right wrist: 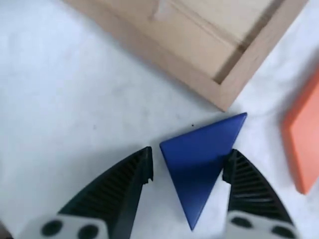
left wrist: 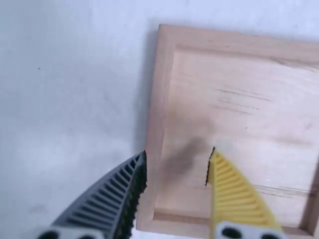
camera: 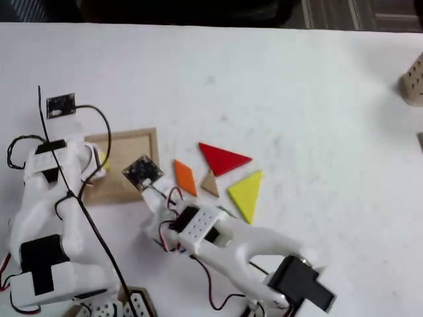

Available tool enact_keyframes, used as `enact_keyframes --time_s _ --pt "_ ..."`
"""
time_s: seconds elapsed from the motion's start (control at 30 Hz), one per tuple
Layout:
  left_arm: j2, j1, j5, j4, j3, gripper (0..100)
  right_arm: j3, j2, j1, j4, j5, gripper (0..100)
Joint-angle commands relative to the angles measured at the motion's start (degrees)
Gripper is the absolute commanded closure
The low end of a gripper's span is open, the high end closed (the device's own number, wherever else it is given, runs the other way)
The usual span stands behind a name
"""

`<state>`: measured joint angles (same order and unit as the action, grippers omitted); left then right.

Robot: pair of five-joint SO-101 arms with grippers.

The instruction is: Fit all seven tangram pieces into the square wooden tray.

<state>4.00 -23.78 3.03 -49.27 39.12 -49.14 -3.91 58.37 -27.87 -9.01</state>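
Blue triangle (right wrist: 199,164) lies beside the corner of the tray (right wrist: 164,62), between the open fingers of your right gripper (right wrist: 189,167); light, stiff, probably slick, so pinch its edges, while your left gripper (left wrist: 177,164) hangs open, empty, astride the tray rim.

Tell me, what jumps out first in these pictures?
The bright pieces on the white table catch the eye first: a red triangle, a yellow triangle and an orange piece, lying beside the wooden tray. Up close, a blue triangle sits between the right arm's open fingers, near a corner of the tray.
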Motion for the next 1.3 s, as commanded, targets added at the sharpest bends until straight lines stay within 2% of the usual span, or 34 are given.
enact_keyframes --time_s 0.0,0.3,0.5,0.6,0.77,0.93,1.17,1.27 --pt "0.0 -0.2 0.5 0.5 -3.3 77 3.3 2.5 -1.4 -0.2 0.0 77.2" --pt "-0.1 -0.2 0.4 0.5 -3.3 77 4.5 3.7 -1.6 -1.9 0.0 77.6" --pt "-0.1 -0.2 0.4 0.5 -3.2 77 4.5 3.7 -7.1 -1.9 0.0 91.3" --pt "-0.1 -0.2 0.3 0.5 -3.2 77 4.5 3.6 -8.7 -1.9 0.0 94.7" --pt "-0.1 -0.2 0.2 0.5 -3.2 77 4.5 3.2 -10.6 -2.1 0.0 94.8" --pt "-0.1 -0.2 0.2 0.5 -3.2 77 4.5 -3.4 -11.2 -6.7 -0.3 94.3" --pt "-0.1 -0.2 0.2 0.7 -3.2 77 4.7 -6.5 -9.3 -5.7 -0.5 79.3" --pt "-0.1 -0.2 0.2 0.9 -3.2 77 4.5 -6.4 -8.1 -3.6 -0.5 79.4"
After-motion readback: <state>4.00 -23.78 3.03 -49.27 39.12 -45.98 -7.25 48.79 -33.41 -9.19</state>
